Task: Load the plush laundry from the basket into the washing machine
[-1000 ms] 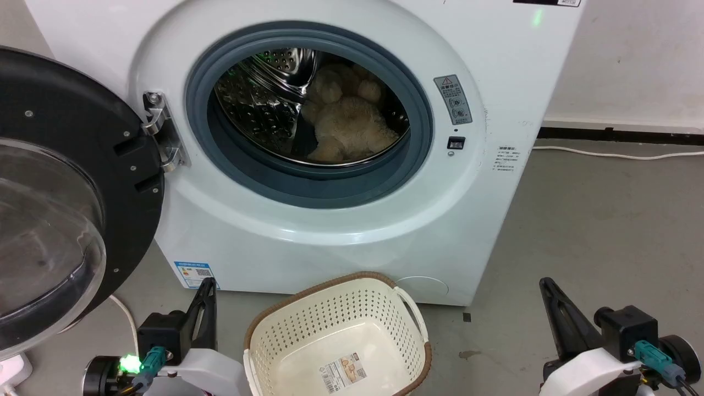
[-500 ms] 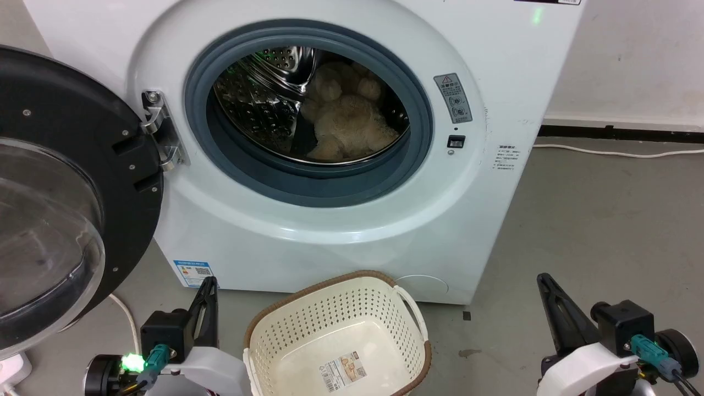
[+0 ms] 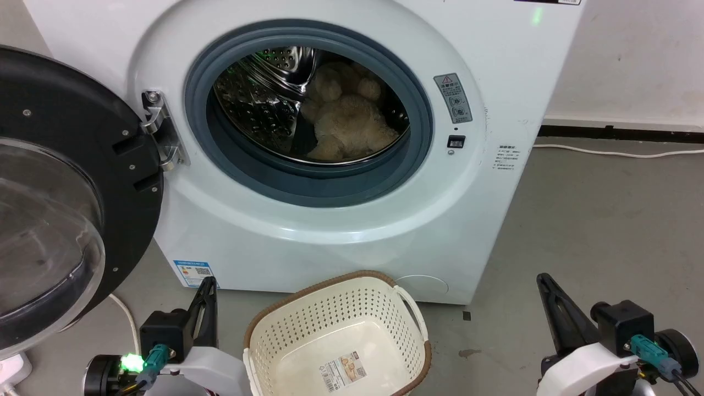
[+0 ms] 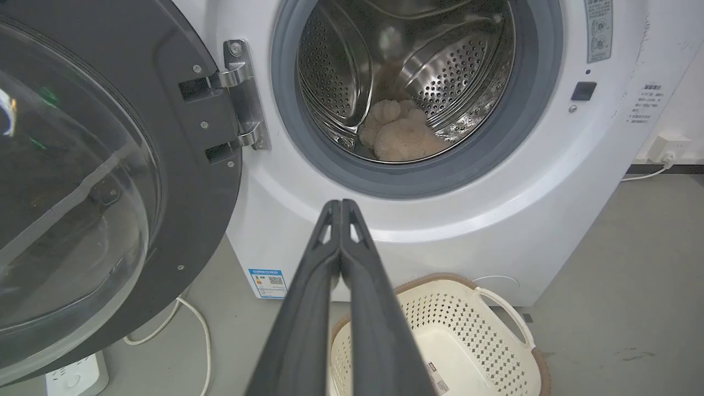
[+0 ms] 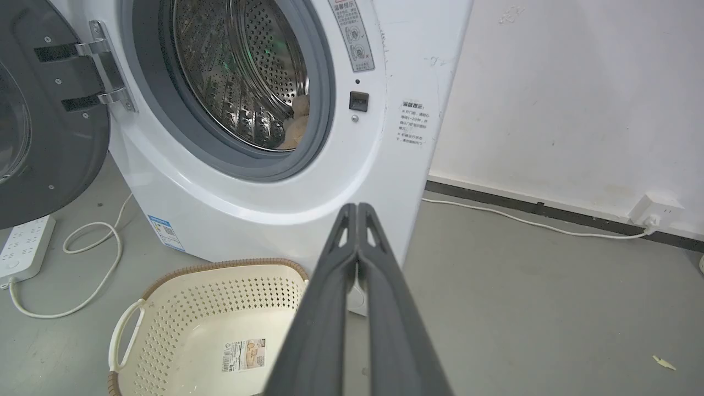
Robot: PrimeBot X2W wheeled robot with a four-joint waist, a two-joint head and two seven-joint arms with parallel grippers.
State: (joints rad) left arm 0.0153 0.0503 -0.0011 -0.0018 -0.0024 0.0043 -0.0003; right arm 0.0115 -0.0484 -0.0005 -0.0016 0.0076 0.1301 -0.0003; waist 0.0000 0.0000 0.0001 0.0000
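Now we log the plush laundry (image 3: 345, 125) in the washing machine (image 3: 341, 231) drum (image 3: 258, 104), upper centre of the head view, with its long axis up-frame; we cannot tell the head end. The basket (image 3: 330, 281) sits bottom centre. On the left gripper (image 4: 341, 204) and right gripper (image 5: 357, 207), the fingers are pressed together.

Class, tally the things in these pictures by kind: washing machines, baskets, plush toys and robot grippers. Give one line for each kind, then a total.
washing machine: 1
basket: 1
plush laundry: 1, lying inside the drum
grippers: 2, the left gripper and the right gripper
Total: 5
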